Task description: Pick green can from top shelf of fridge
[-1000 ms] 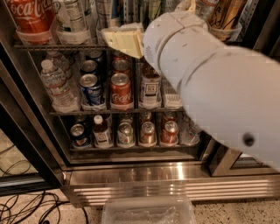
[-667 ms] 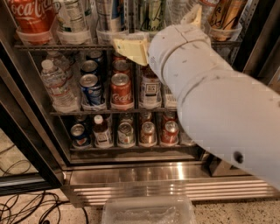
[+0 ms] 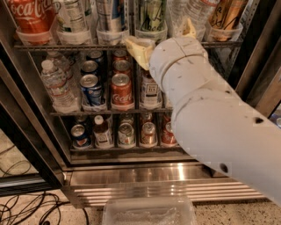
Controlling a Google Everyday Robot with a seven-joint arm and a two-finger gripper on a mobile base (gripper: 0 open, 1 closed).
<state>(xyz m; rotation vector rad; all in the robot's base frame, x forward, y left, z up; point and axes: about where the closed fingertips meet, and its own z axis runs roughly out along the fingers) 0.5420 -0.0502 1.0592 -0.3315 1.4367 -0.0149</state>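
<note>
The green can [image 3: 151,13], tall and pale silvery-green, stands in a clear cup on the top shelf [image 3: 57,45] of the fridge [image 3: 145,176], at the upper middle. My gripper [image 3: 162,38] is at the front of that shelf, just below the can. It is open: one tan finger [image 3: 138,50] shows to the lower left of the can and the other fingertip [image 3: 189,28] to its right. My white arm [image 3: 215,118] hides the shelves on the right.
On the top shelf a red cola can [image 3: 28,15] stands far left and a tan-orange can [image 3: 226,13] far right. Lower racks hold water bottles [image 3: 57,85] and several cans. A dark door frame [image 3: 26,145], floor cables [image 3: 26,206] and a clear tray [image 3: 149,211] lie below.
My arm has shifted a little to the right and its wrist has moved down a little. The cans have not moved.
</note>
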